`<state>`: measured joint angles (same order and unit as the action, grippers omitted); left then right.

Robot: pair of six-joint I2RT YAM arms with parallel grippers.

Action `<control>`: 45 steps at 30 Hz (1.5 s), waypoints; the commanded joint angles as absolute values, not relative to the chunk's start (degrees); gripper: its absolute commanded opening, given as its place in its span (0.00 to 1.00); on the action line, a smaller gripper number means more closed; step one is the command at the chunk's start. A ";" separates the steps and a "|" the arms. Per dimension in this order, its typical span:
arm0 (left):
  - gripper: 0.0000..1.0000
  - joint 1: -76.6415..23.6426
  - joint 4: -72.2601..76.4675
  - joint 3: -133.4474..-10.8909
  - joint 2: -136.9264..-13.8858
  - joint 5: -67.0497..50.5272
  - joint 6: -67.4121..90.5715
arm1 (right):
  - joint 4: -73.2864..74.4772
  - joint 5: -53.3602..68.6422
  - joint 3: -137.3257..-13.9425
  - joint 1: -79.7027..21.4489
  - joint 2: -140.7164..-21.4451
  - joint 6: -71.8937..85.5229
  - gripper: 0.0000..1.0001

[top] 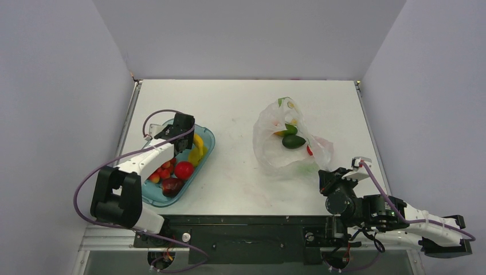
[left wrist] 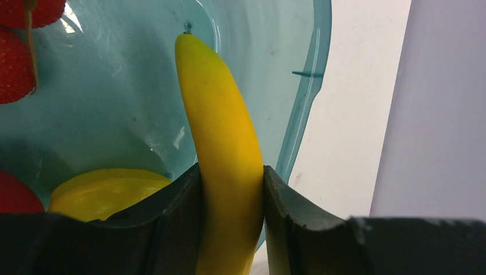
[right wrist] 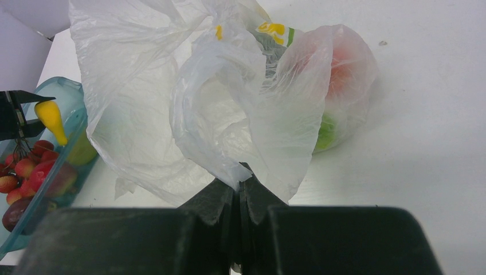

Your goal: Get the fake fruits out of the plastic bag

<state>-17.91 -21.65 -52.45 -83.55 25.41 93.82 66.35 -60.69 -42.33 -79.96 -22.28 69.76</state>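
Observation:
The plastic bag [top: 281, 143] lies crumpled at the table's right, with a dark green fruit [top: 293, 141] and an orange-green piece [top: 282, 132] showing in its mouth and a red one [top: 309, 150] inside. My right gripper [top: 328, 173] is shut on the bag's near edge [right wrist: 240, 172]. My left gripper [top: 186, 134] is shut on the yellow banana [left wrist: 226, 149], held over the teal tray [top: 207, 150]. In the tray lie a red apple [top: 184, 169], a dark red fruit [top: 172, 185] and a yellow piece [left wrist: 106, 192].
A cluster of small red berries [top: 162, 172] lies in the tray, also showing in the left wrist view [left wrist: 17, 63]. The tray's rim [left wrist: 306, 97] stands close to the table's left edge. Grey walls enclose the table on three sides.

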 commanded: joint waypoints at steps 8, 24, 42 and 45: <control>0.29 -16.82 -18.71 -55.70 -87.84 30.34 105.85 | 66.11 -62.19 -43.01 -80.51 -21.74 70.32 0.00; 0.89 -16.00 -5.01 -50.17 -80.24 21.34 87.25 | 65.44 -61.23 -43.20 -80.58 -22.77 69.52 0.00; 0.83 -46.92 20.80 -50.42 -76.84 -4.25 44.92 | 58.15 -52.07 -48.31 -80.60 -23.80 59.75 0.00; 0.80 -50.10 18.54 -58.06 -83.74 -7.69 41.82 | 56.26 -51.69 -50.24 -80.60 -23.75 58.44 0.00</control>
